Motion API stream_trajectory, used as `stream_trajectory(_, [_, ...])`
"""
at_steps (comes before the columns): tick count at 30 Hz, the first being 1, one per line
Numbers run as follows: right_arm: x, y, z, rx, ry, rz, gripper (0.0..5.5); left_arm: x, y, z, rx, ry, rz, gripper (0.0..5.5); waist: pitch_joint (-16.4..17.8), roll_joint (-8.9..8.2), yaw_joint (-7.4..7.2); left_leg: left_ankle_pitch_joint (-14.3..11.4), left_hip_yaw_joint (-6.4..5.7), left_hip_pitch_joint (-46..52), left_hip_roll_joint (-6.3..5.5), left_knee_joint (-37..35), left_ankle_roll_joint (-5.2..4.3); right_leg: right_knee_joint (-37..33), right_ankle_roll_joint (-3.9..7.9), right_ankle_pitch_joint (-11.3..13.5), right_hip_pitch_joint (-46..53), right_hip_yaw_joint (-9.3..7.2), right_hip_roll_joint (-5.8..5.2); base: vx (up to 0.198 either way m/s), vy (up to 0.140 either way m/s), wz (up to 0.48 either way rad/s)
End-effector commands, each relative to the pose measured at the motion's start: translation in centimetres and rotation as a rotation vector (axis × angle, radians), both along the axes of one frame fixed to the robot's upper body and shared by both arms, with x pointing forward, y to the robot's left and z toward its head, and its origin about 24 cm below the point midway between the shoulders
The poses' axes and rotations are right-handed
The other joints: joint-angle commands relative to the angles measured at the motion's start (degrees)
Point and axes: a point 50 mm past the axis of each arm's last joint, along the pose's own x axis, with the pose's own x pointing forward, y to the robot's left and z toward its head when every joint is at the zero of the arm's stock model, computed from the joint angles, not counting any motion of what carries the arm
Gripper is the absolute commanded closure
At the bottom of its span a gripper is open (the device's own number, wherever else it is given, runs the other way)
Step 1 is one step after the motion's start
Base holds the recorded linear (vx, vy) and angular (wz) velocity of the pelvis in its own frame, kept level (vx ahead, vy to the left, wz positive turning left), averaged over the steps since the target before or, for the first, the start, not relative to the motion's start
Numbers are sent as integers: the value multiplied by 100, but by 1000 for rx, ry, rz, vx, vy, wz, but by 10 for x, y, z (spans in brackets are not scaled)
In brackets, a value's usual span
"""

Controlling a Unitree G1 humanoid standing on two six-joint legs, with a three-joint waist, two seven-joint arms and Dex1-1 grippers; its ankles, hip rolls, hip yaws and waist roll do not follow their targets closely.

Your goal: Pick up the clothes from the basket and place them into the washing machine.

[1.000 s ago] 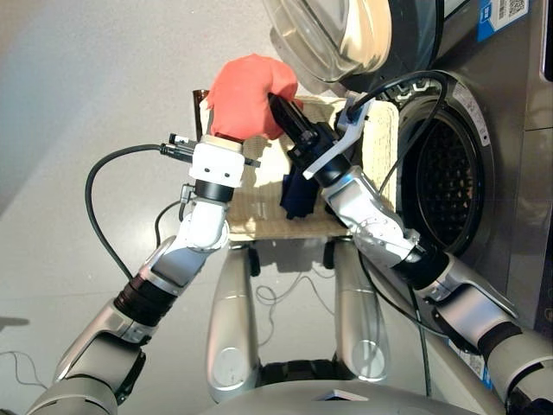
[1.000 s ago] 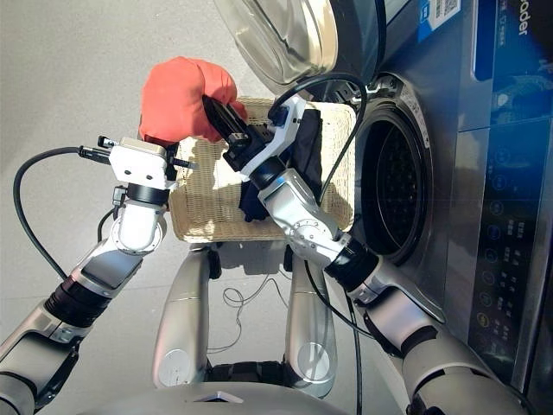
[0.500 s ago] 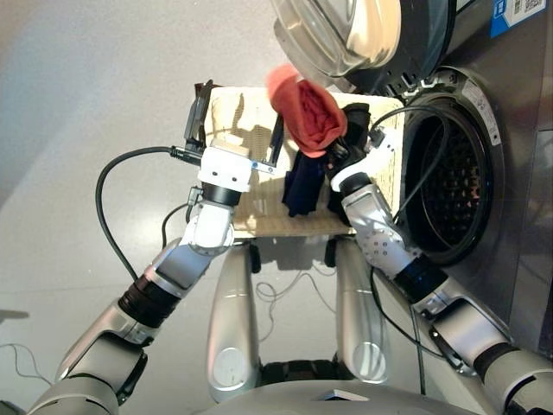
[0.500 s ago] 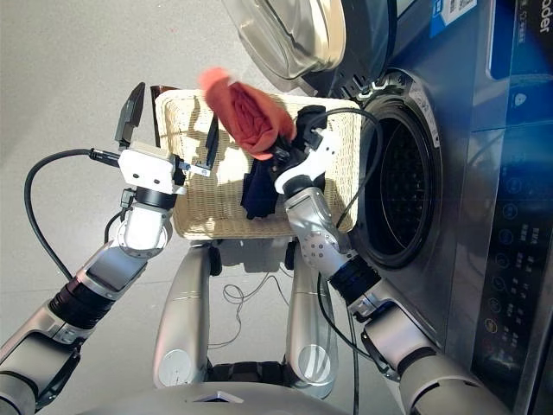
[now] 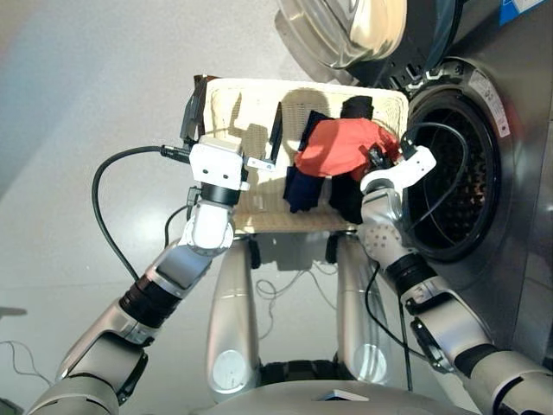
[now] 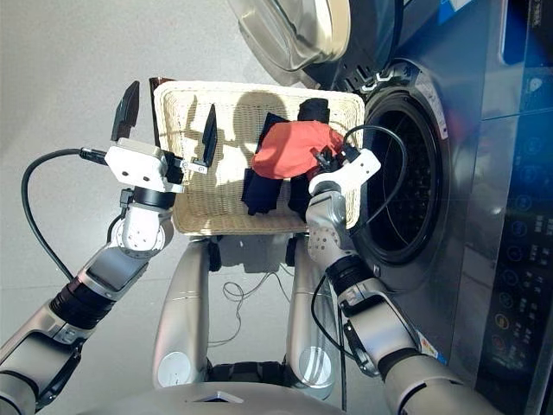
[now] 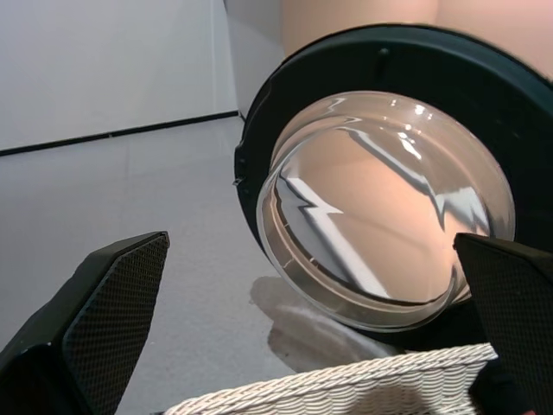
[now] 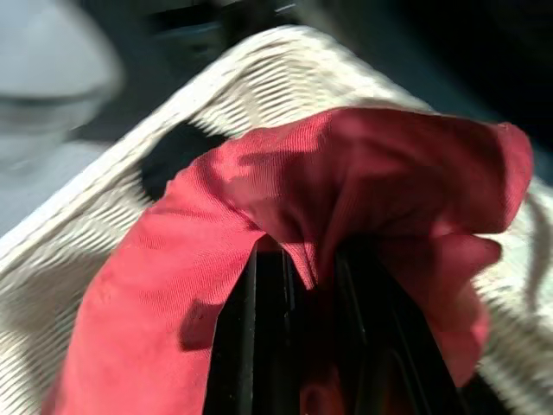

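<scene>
**Coral-red garment held beside the open drum**

The washing machine (image 5: pixel 484 164) stands with its door (image 7: pixel 389 207) swung open. Just beside its drum opening sits the basket (image 5: pixel 226 102), holding the navy garment (image 5: pixel 301 186) and the black garment (image 5: pixel 354 108). The right gripper (image 5: pixel 378 159) has its fingers clamped on the coral-red garment (image 5: pixel 339 145), over the basket's machine-side end. The left gripper (image 5: pixel 232 130) hovers over the basket's far end, fingers (image 5: pixel 276 138) spread apart.

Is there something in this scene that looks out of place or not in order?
Nothing stands out. The right gripper holds the coral-red garment over the basket, the navy and black garments lie inside it, and the washing machine's door stands open.
</scene>
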Motion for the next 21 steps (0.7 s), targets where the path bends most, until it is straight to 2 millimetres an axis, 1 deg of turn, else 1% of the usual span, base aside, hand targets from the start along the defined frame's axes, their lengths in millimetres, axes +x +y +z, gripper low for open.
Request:
stream_trajectory(1, [1,-43,35,20,-147,-192,550,-25,-9,24,-77,-137,-146,0,-83,350,-54,-265,-46,-246,-417,192,206,151,3,-196,-223,176,201,0,0,0])
stream_trajectory(3, [-1,-62,36,38,-135,-279,550,-25,-9,23,-72,-135,-146,0,-83,364,-57,-298,-62,-366,-424,297,214,238,-1,-222,-337,193,209,0,0,0])
stream_trajectory(4, [-1,-62,37,38,-136,-280,550,-25,-9,23,-72,-136,-147,0,-83,366,-50,-305,-62,-381,-422,311,215,249,-1,-226,-350,194,211,0,0,0])
stream_trajectory(5, [-3,-72,37,72,-133,-340,550,-26,-9,24,-72,-135,-148,0,-83,378,-52,-322,-63,-442,-426,366,219,322,2,-244,-422,183,207,0,0,0])
stream_trajectory(6, [-6,-86,35,133,-120,-417,550,-25,-8,23,-68,-128,-146,0,-83,392,-59,-354,-66,-520,-438,455,227,392,0,-274,-504,209,219,0,0,0])
stream_trajectory(7, [-7,-93,36,168,-120,-458,550,-25,-9,23,-67,-129,-147,0,-83,400,-56,-375,-68,-565,-438,497,231,427,3,-287,-547,205,214,0,0,0])
stream_trajectory(8, [-7,-94,36,170,-122,-458,550,-25,-9,23,-66,-130,-148,0,-83,402,-49,-381,-68,-579,-436,510,231,436,3,-291,-560,205,215,0,0,0])
stream_trajectory(9, [-8,-103,39,205,-124,-506,550,-25,-8,25,-65,-133,-146,0,-83,419,-52,-329,-74,-698,-450,533,237,454,3,-243,-664,220,211,0,0,0])
stream_trajectory(10, [-9,-110,42,237,-134,-539,550,-25,-8,24,-72,-130,-152,0,-83,431,-43,-402,-73,-739,-440,603,233,521,10,-304,-703,216,213,0,0,0])
stream_trajectory(14, [-15,-136,53,279,-143,-644,550,-27,-9,27,-79,-131,-170,0,-83,483,-17,-434,-82,-987,-440,752,211,688,24,-345,-971,235,209,0,0,0])
stream_trajectory(15, [-18,-145,58,289,-149,-679,550,-28,-9,28,-79,-132,-176,0,-83,498,-14,-424,-91,-1066,-447,775,211,744,25,-347,-1050,243,211,0,0,0])
stream_trajectory(17, [-22,-158,69,308,-180,-726,550,-28,-8,28,-76,-129,-178,0,-83,527,-3,-451,-97,-1205,-445,868,207,859,23,-387,-1193,248,201,0,0,0])
stream_trajectory(18, [-23,-161,74,305,-191,-733,550,-28,-8,29,-73,-135,-177,0,-83,536,-2,-387,-93,-1280,-442,866,209,858,19,-331,-1270,244,191,0,0,0])
stream_trajectory(19, [-25,-165,80,312,-211,-749,550,-28,-6,29,-74,-134,-174,0,-83,545,0,-381,-89,-1347,-446,888,208,889,18,-327,-1332,243,192,0,0,0])
stream_trajectory(20, [-28,-172,85,315,-228,-769,550,-29,-6,28,-74,-133,-175,0,-83,554,12,-450,-96,-1382,-445,947,203,972,24,-398,-1374,252,204,0,0,0])
stream_trajectory(21, [-30,-177,92,306,-244,-783,550,-30,-5,29,-71,-135,-175,0,-83,563,21,-457,-101,-1441,-440,962,202,986,24,-402,-1437,257,206,0,0,0])
